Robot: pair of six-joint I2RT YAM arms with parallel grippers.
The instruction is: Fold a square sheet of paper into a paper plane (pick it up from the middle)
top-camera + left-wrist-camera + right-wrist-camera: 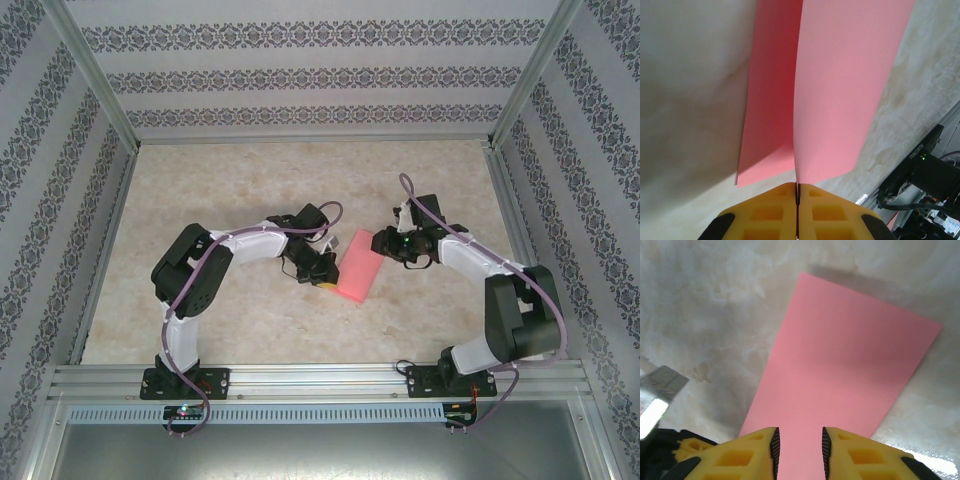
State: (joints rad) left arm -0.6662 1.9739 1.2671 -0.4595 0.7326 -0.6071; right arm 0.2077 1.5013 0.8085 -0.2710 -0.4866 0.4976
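Here the left hand (pixel 797 187) pinches the folded pink sheet (pixel 840 90), the right hand (pixel 798 435) parted over it.

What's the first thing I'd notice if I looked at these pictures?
The bright pink paper is the one colourful thing. It lies folded over in the middle of the pale table, between two robot arms. The yellow left tool is pinched shut on its edge, while the yellow right tool is open at the paper's other side.

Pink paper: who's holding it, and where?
Left gripper is shut on the pink paper, pinching the edge nearest its wrist camera. Right gripper hovers open over it, gripping nothing.
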